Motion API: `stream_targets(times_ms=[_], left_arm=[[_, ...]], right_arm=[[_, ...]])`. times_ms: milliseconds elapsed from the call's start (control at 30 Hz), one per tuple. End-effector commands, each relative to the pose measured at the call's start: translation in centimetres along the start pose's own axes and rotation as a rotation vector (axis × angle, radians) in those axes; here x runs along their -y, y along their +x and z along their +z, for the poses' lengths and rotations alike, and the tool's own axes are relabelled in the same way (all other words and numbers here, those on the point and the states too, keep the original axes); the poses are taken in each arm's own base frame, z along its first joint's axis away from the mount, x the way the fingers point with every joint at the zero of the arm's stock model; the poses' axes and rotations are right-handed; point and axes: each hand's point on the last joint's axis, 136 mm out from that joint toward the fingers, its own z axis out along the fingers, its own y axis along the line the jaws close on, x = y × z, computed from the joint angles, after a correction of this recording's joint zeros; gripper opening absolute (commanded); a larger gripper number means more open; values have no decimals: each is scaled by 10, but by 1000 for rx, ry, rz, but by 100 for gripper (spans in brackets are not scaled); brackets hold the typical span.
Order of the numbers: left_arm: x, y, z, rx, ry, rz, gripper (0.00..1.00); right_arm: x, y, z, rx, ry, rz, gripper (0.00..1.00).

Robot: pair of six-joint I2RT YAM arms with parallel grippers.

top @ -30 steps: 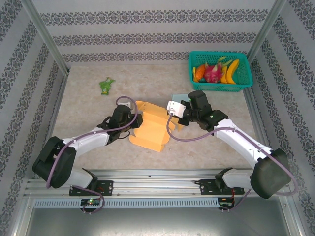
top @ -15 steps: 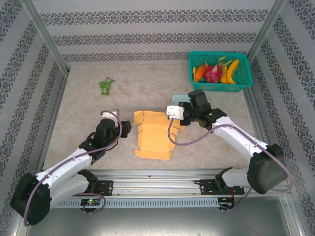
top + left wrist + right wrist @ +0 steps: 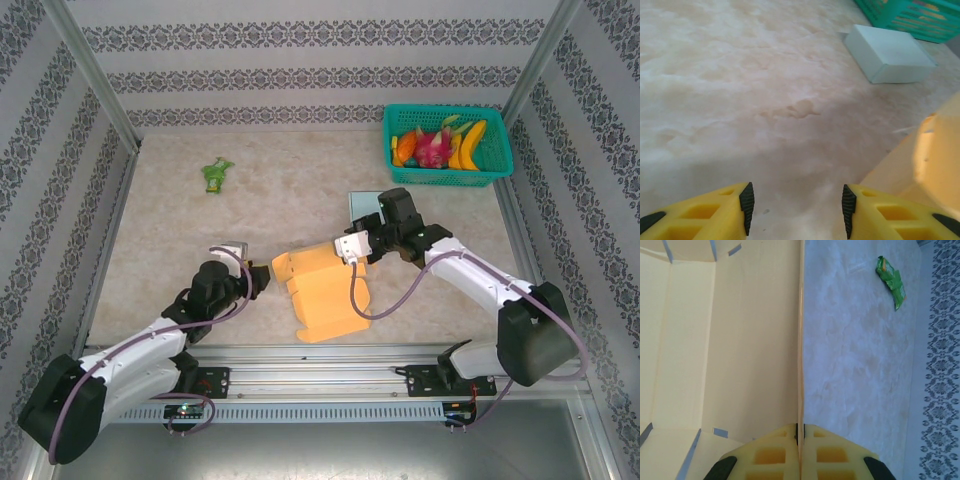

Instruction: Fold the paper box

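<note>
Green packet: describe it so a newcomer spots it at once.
Start at the teal basket in the far right corner of the table, then look across to the far left side. The green packet lies there alone. It is small, crinkled and bright green, unlike the orange paper box and the white box nearer the middle.

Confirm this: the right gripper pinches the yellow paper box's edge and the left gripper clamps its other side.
Wrong on the left gripper: it is open and holds nothing, with the paper box beside it, as the left wrist view shows. The right gripper does pinch the box's edge.
</note>
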Motion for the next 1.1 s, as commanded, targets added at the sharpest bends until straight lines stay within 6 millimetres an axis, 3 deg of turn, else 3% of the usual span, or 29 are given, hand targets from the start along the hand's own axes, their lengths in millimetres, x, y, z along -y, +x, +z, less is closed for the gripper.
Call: stream_targets(times_ms=[0, 300, 567, 767, 1067], left_arm=[[27, -14, -3, 78, 132, 76, 53], [22, 1, 7, 38, 109, 97, 53], [42, 13, 5, 17, 164, 151, 55], [37, 24, 9, -11, 118, 178, 56], [42, 24, 14, -16, 116, 189, 57]], right_arm=[[7, -6, 7, 34, 65, -95, 0], [-1, 6, 20, 20, 60, -117, 0], [-1, 11, 26, 19, 92, -123, 0], [-6, 13, 28, 16, 128, -169, 0], [-15, 13, 30, -33, 154, -296, 0]])
